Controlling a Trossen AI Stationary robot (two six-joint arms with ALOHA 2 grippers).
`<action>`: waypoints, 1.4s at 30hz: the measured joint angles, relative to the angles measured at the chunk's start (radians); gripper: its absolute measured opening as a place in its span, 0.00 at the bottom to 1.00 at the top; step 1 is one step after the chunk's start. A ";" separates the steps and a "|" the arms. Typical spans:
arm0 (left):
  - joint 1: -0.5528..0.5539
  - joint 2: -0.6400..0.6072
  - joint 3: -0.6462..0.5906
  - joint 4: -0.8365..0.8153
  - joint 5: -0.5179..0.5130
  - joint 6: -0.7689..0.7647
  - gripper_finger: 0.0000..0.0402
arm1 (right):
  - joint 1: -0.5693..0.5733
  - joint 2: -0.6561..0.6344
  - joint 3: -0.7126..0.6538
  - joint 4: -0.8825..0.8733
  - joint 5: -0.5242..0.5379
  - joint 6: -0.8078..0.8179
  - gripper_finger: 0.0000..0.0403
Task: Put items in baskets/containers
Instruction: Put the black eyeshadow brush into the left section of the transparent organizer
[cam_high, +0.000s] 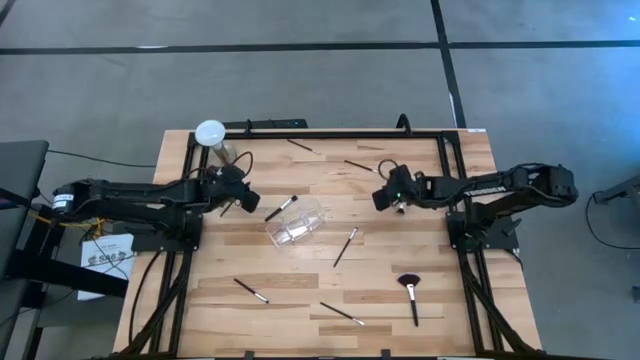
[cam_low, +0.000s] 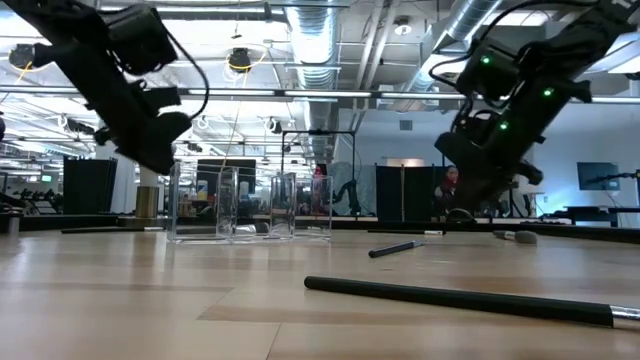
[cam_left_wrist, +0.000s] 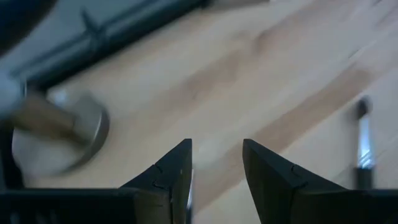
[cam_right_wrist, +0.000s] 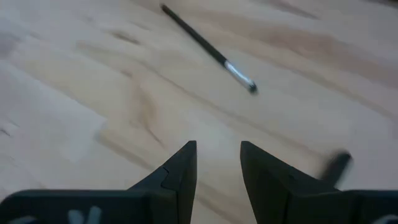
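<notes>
— Where do the two arms stand over the wooden table (cam_high: 200, 290)?

— The left gripper (cam_high: 243, 200) hovers near the far left corner, beside the white-domed stand (cam_high: 212, 135), fingers (cam_left_wrist: 171, 177) parted with nothing between them. The right gripper (cam_high: 385, 196) hangs toward the far right side, jaws likewise apart and empty.

— And the brushes and cup?

— The clear cup (cam_high: 296, 225) sits at the table's centre. One brush (cam_high: 283, 208) lies just beside it, another (cam_high: 346, 245) nearby. The fan-headed brush (cam_high: 410, 296) rests near the right front corner; others are scattered along the front and far edges.
</notes>
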 joint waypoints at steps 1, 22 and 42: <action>0.017 0.001 0.000 -0.028 0.019 -0.027 0.35 | -0.019 0.000 0.000 0.029 -0.028 -0.023 0.29; 0.232 0.357 0.149 -0.269 0.268 0.110 0.35 | -0.072 0.000 0.024 0.162 -0.152 -0.212 0.29; 0.362 0.452 0.150 -0.179 0.382 0.222 0.35 | -0.072 0.000 0.024 0.130 -0.229 -0.261 0.29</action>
